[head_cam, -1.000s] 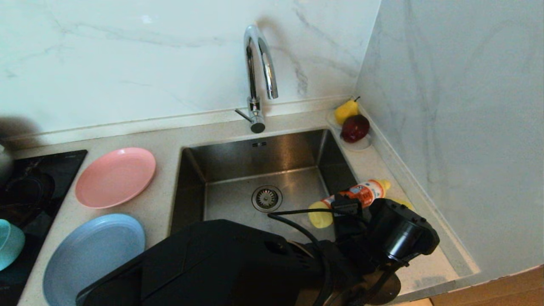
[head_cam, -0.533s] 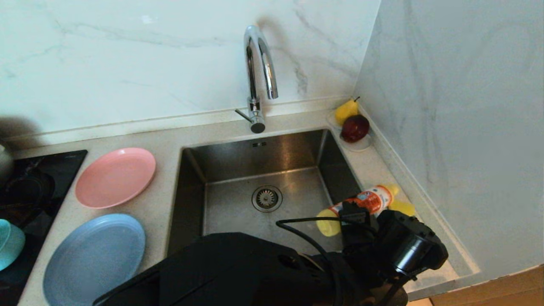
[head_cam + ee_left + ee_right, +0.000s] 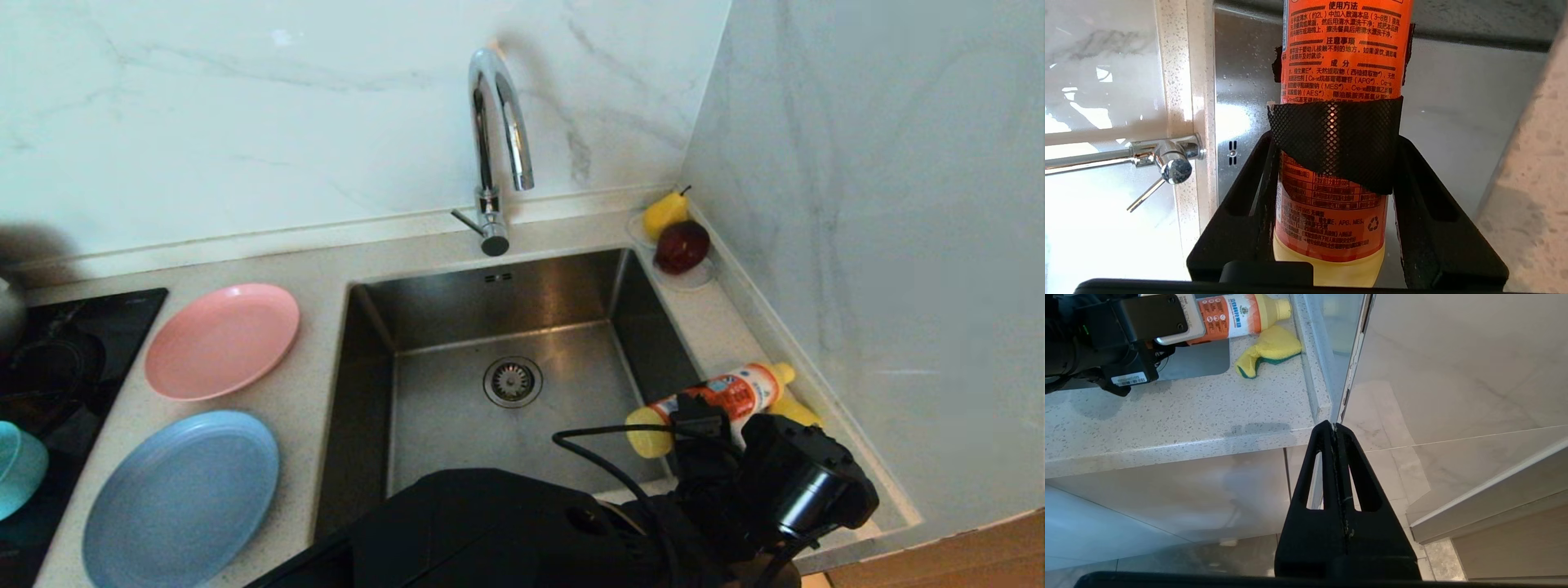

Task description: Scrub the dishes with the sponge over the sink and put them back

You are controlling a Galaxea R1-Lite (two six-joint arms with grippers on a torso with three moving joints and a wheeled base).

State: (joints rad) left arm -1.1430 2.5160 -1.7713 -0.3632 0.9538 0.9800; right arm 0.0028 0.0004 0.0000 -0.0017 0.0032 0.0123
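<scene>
My left gripper [image 3: 694, 418] is shut on an orange bottle with a yellow cap [image 3: 727, 396], held on its side over the sink's right rim; the left wrist view shows both fingers clamped on the bottle [image 3: 1331, 73]. The yellow and green sponge [image 3: 1271, 349] lies on the counter beside the cap, partly showing in the head view [image 3: 798, 408]. The pink plate [image 3: 222, 339], the light-blue plate [image 3: 181, 494] and the teal bowl [image 3: 16, 469] rest left of the steel sink [image 3: 506, 298]. My right gripper [image 3: 1333, 424] is shut and empty, parked below the counter's front edge.
A curved chrome tap [image 3: 498, 122] rises behind the basin, and the drain [image 3: 513, 380] sits mid-floor. A saucer with a pear [image 3: 665, 212] and a dark red apple [image 3: 682, 245] stands in the back right corner. A black hob [image 3: 57, 359] lies at far left. Marble walls close in behind and right.
My left arm has carried the bottle to the right and nearer the front, from above the basin to the sink's right rim beside the sponge. The right arm has not moved.
</scene>
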